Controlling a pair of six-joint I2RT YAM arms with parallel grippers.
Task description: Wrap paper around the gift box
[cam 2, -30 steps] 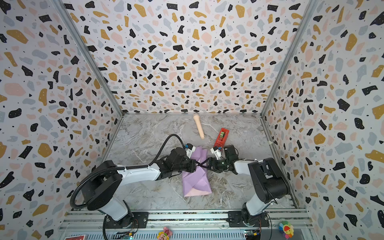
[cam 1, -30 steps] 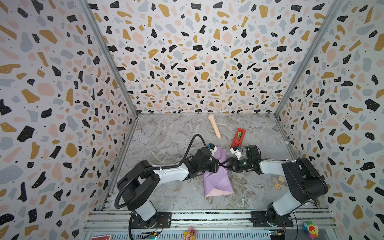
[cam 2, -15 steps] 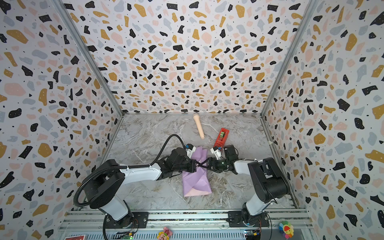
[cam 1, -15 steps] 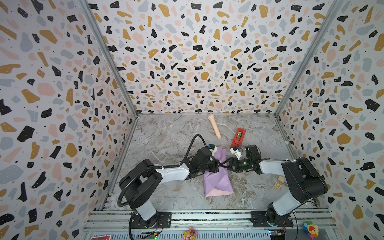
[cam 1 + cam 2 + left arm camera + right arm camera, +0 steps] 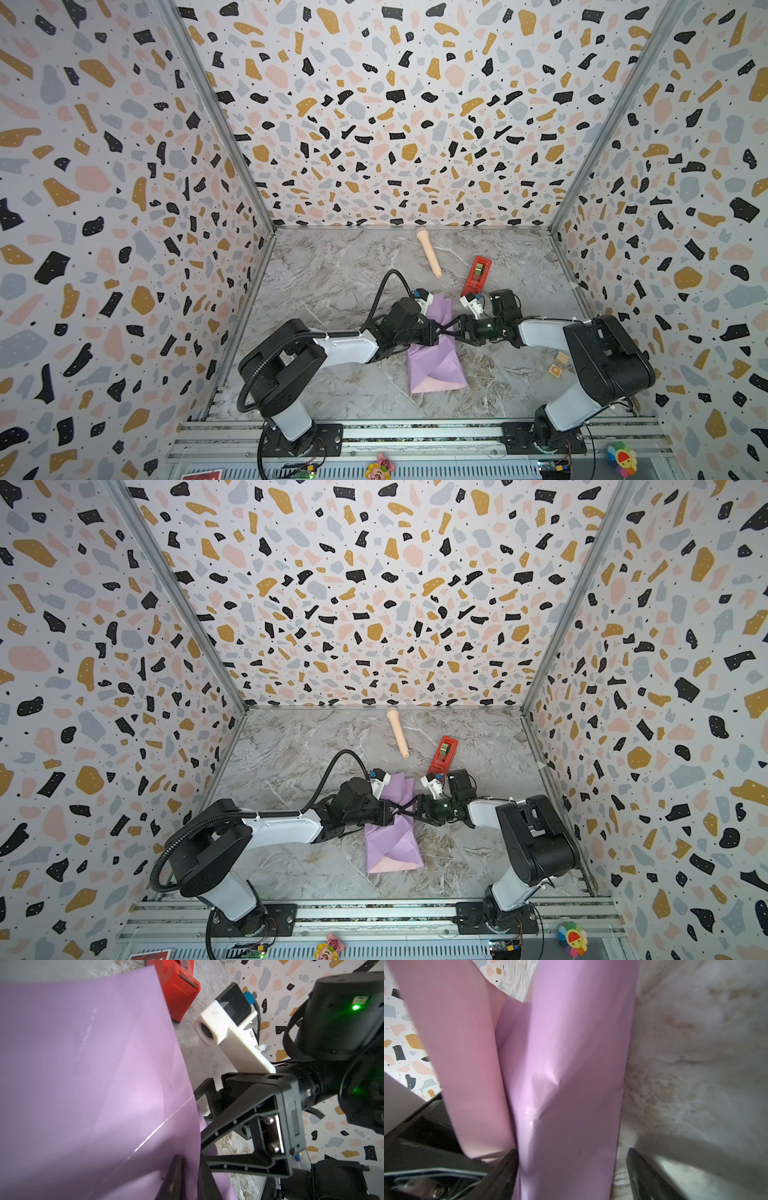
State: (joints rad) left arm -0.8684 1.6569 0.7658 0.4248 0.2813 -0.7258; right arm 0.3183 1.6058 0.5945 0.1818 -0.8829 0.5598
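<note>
The paper [image 5: 434, 365] [image 5: 392, 845] lies mid-floor as a lilac folded parcel with a pale pink strip at its near end. The gift box is hidden. Both grippers meet at the parcel's far part, where a lilac flap stands up. My left gripper [image 5: 436, 332] [image 5: 391, 811] [image 5: 190, 1159] has its jaws a little apart, with the flap's edge between them. My right gripper [image 5: 454, 328] [image 5: 411, 806] [image 5: 572, 1151] is open wide from the other side, straddling a fold of the paper [image 5: 571, 1084], with a gap beside one finger.
A red tape dispenser [image 5: 476, 276] [image 5: 178, 991] lies just behind the right gripper. A beige toy microphone [image 5: 428, 251] lies further back. Small wooden blocks [image 5: 559, 363] sit by the right arm's base. Patterned walls enclose the floor on three sides.
The left gripper's jaws have parted slightly on the paper flap. Both arms and the parcel stay almost where they were.
</note>
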